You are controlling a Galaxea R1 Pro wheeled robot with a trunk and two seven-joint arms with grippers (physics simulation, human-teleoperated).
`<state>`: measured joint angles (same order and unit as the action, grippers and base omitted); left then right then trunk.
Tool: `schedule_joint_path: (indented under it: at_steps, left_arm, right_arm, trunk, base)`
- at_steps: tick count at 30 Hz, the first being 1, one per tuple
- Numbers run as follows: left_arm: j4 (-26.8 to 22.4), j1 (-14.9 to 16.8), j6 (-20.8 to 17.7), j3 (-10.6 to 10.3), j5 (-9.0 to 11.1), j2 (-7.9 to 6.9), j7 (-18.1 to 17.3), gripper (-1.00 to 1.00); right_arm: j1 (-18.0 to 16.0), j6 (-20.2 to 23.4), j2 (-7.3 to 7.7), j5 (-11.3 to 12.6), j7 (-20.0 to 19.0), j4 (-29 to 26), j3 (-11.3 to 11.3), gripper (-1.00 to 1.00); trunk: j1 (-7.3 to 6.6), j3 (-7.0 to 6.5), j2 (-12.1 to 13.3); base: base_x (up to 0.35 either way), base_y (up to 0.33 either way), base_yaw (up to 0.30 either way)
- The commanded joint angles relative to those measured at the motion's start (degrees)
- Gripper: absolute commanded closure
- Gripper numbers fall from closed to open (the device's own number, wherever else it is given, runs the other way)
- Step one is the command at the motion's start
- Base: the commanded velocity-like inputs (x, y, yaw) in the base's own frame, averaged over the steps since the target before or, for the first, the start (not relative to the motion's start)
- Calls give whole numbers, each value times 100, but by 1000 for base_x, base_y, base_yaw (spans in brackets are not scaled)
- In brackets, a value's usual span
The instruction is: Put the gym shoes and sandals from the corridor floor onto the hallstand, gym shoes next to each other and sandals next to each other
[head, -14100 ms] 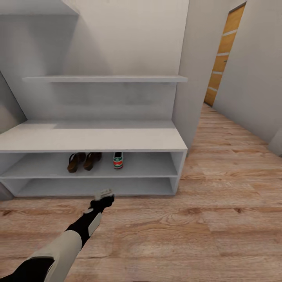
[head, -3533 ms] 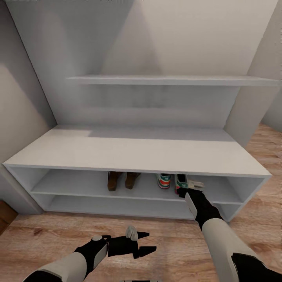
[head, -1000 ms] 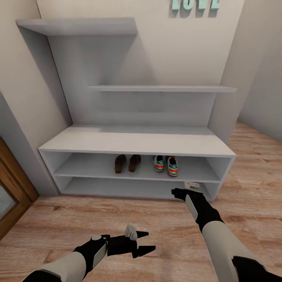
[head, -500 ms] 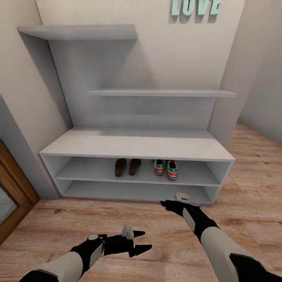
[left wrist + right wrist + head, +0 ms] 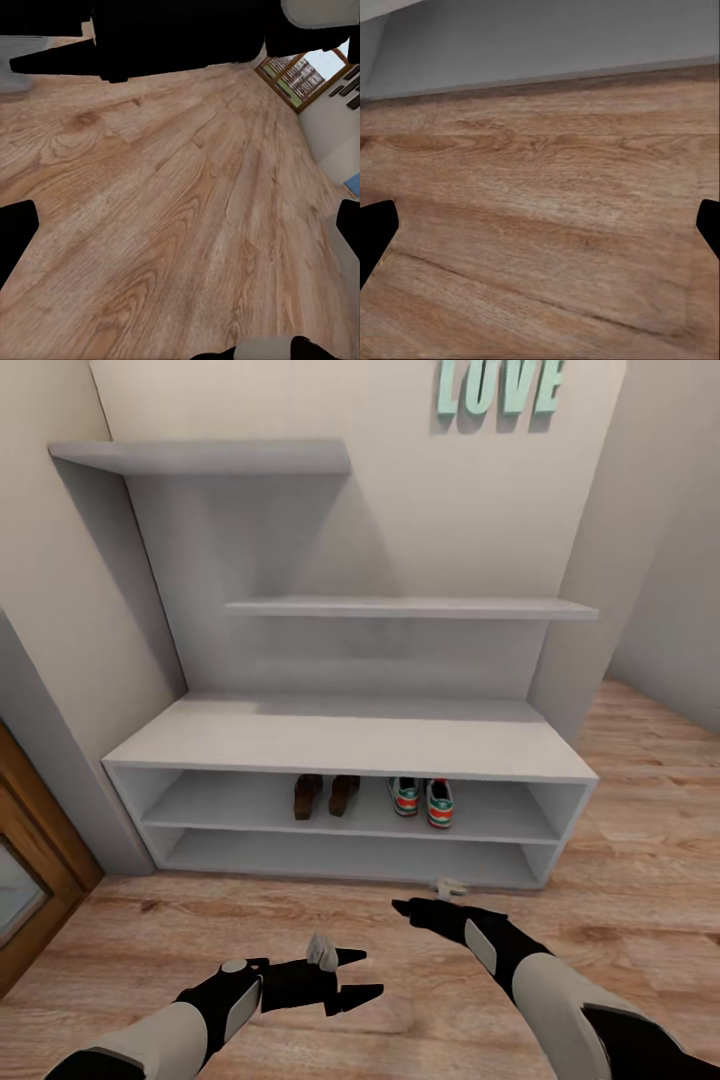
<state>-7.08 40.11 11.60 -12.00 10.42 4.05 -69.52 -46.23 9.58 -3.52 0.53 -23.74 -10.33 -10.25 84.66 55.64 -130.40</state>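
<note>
Corridor: wood-plank corridor floor (image 5: 620, 830) in front of a grey hallstand (image 5: 350, 740), with teal "LOVE" lettering (image 5: 497, 385) on the wall above.
Sandals: two sandals (image 5: 326, 795) side by side on the upper tier of the open base.
Gym shoes: two gym shoes (image 5: 421, 801) just to their right, also paired, heels facing out.
Left gripper (image 5: 355, 972): fingers spread, empty, over bare floor.
Right gripper (image 5: 408, 908): low before the rack; the spread of its fingers cannot be told.
Key relation: the shoes lie ahead of and above both grippers; the right arm is nearer.
Judgement: the arrangement looks complete.
</note>
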Motion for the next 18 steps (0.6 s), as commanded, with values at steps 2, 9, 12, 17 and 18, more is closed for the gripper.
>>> schedule_joint_path:
  at_steps: [2, 9, 12, 17, 18]
  left_arm:
    - [5, 5, 36, -60, 48, 8, 4, -100]
    - [10, 5, 36, -73, 48, 58, 9, -100]
    - [12, 4, 36, -74, 48, 75, 9, -100]
    - [24, 2, 36, -74, 53, 108, 9, -100]
    - [27, 2, 36, -75, 55, 144, 9, -100]
  right_arm:
    - [0, 47, 15, 17, -609, 40, -50, -100]
    - [0, 52, -15, 43, -1069, 76, -56, -100]
    - [0, 52, -19, 43, -1084, 84, -53, -100]
    - [0, 45, -25, 43, -1094, 248, -52, -100]
    - [0, 44, -26, 39, -1093, 271, -54, -100]
  trunk:
    - [-46, -31, 80]
    - [-199, -157, 360]
    - [-265, -211, 481]
    - [-375, -301, 681]
    - [-397, -319, 721]
  base:
    - [0, 0, 0]
    - [0, 0, 0]
    - [0, 0, 0]
    - [0, 0, 0]
    - [0, 0, 0]
